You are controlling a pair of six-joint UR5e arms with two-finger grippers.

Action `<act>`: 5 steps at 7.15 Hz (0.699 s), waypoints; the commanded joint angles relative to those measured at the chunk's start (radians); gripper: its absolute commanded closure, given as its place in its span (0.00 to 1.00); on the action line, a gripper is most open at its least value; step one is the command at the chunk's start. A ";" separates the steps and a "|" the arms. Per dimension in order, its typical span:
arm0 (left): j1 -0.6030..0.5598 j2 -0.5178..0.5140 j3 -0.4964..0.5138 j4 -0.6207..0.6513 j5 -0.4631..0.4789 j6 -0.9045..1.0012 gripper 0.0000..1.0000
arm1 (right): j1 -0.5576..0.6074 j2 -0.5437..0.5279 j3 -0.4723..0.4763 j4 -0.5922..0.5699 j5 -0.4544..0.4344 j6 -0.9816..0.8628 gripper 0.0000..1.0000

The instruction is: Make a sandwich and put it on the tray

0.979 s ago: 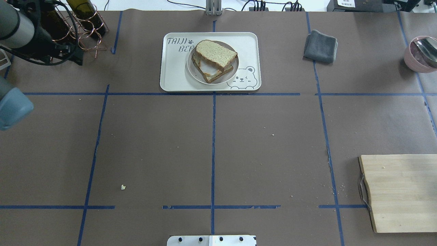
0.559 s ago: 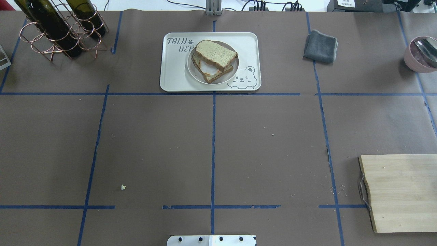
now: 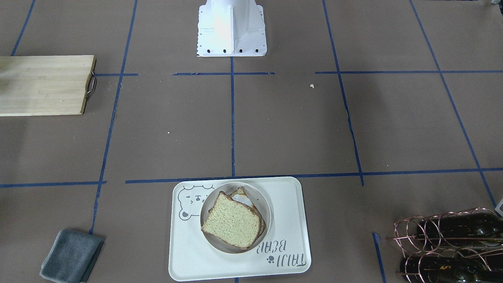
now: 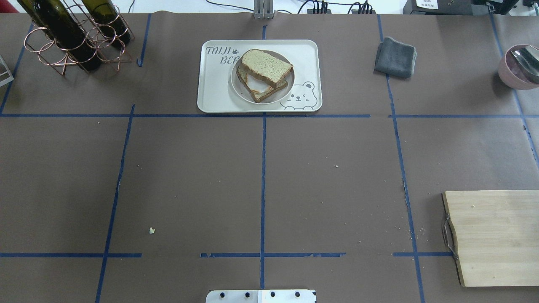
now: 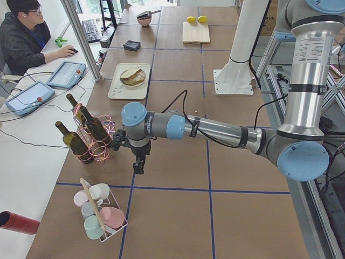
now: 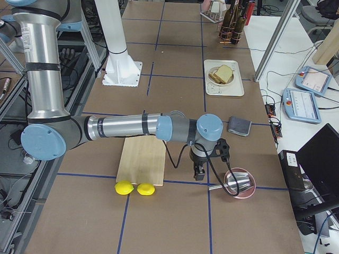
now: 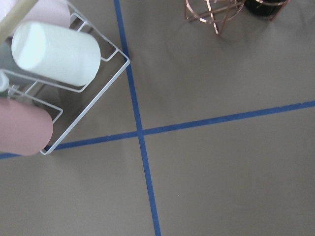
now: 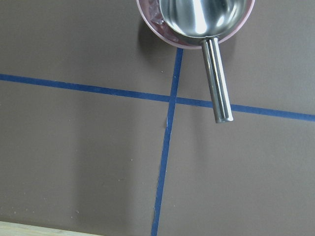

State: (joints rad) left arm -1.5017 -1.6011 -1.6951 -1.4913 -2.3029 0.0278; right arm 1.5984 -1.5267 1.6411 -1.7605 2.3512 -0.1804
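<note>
The sandwich (image 4: 264, 73), two tan bread slices with white egg showing between them, lies on a small round white plate (image 4: 236, 86). The plate stands on the cream tray (image 4: 214, 94) at the table's far middle. They also show in the front view: sandwich (image 3: 232, 220), tray (image 3: 290, 204). My left gripper (image 5: 138, 167) shows only in the exterior left view, hanging over the table beside the bottle rack. My right gripper (image 6: 198, 173) shows only in the exterior right view, beside the pink bowl. I cannot tell whether either is open or shut.
A copper rack of wine bottles (image 4: 71, 38) stands far left, a grey cloth (image 4: 396, 57) far right. A pink bowl with a metal scoop (image 4: 518, 67) is at the right edge, a wooden board (image 4: 497, 235) near right. A wire rack of cups (image 5: 99, 210) and two lemons (image 6: 135, 188) lie beyond.
The left arm, which covered the bottle rack at the overhead view's top left, has gone out of that view. The sandwich, plate and tray have not moved.
</note>
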 commanded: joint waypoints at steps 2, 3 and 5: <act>-0.034 0.042 0.038 -0.012 -0.035 0.029 0.00 | 0.009 -0.036 -0.001 0.016 0.010 0.016 0.00; -0.035 0.043 0.038 -0.018 -0.050 0.029 0.00 | 0.009 -0.050 -0.001 0.045 0.008 0.019 0.00; -0.035 0.044 0.038 -0.020 -0.050 0.029 0.00 | 0.009 -0.076 -0.013 0.146 0.007 0.105 0.00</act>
State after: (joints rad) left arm -1.5364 -1.5589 -1.6570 -1.5093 -2.3504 0.0566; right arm 1.6075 -1.5846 1.6364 -1.6735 2.3584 -0.1219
